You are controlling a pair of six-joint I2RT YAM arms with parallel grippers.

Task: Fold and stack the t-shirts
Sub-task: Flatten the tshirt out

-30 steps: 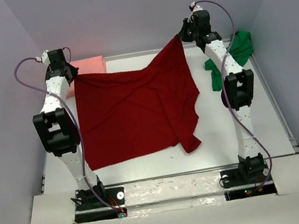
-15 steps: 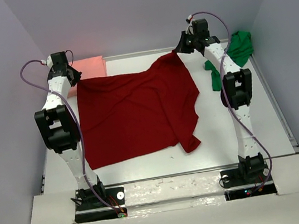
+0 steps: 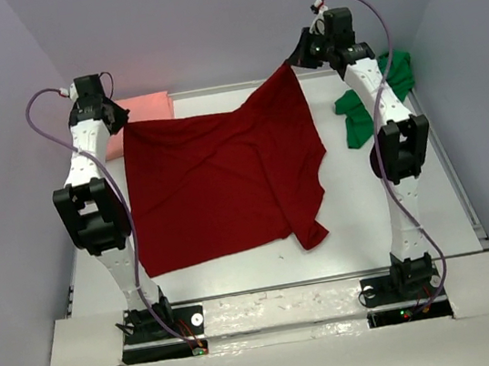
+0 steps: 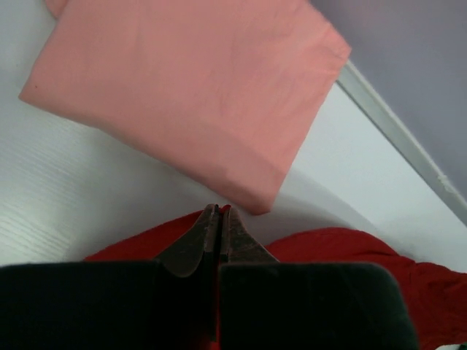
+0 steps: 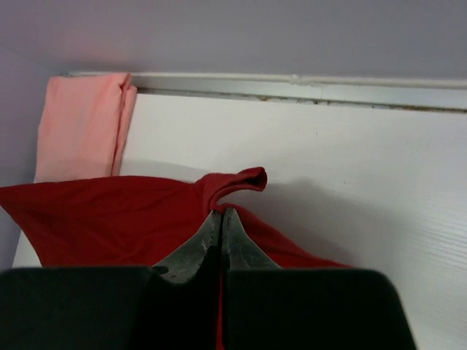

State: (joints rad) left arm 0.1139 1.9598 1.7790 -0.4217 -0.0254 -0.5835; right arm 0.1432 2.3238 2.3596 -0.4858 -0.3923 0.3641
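Now, left tool [image 4: 217, 213] & right tool [image 5: 221, 214] each pinching a far corner of dark red t-shirt [image 3: 217, 182], near hem on desk [image 3: 368, 210], pink t-shirt [image 4: 197, 87] far left, green t-shirt [image 3: 392, 76] far right.

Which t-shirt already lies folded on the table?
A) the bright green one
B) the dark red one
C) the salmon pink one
C: the salmon pink t-shirt is a neat flat rectangle at the far left, while the dark red t-shirt lies spread, gripped by the left end effector and the right end effector, and the green t-shirt lies crumpled.
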